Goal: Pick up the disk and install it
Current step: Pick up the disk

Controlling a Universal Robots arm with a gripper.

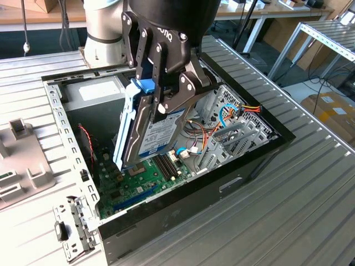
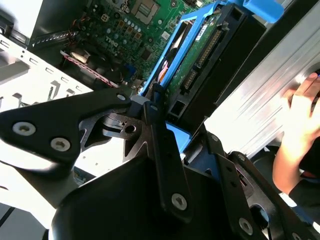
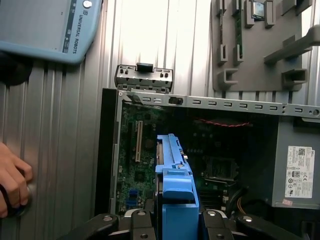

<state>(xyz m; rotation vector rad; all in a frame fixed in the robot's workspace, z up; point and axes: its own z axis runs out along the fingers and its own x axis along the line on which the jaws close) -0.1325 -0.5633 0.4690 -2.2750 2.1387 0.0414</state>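
Observation:
The disk (image 1: 145, 136), a grey-metal drive with light-blue side rails, hangs tilted and nearly on edge over the open computer case (image 1: 55, 111). My gripper (image 1: 161, 100) is shut on its upper end, just below the blue tab. The disk's lower end hovers above the green motherboard (image 1: 138, 188). In the second wrist view the disk (image 2: 200, 55) sticks out past the fingers (image 2: 159, 117), showing its connector edge. In the first wrist view the blue rail of the disk (image 3: 172, 170) rises between the gripper (image 3: 175, 220) links, over the case interior.
A metal drive cage (image 1: 233, 138) with orange and blue cables fills the case's side at the exterior view's right. A grey fixture (image 1: 22, 160) and a loose metal bracket (image 1: 69, 227) lie outside the case. A person's hand (image 3: 12, 180) rests on the ribbed table beside a pendant (image 3: 45, 25).

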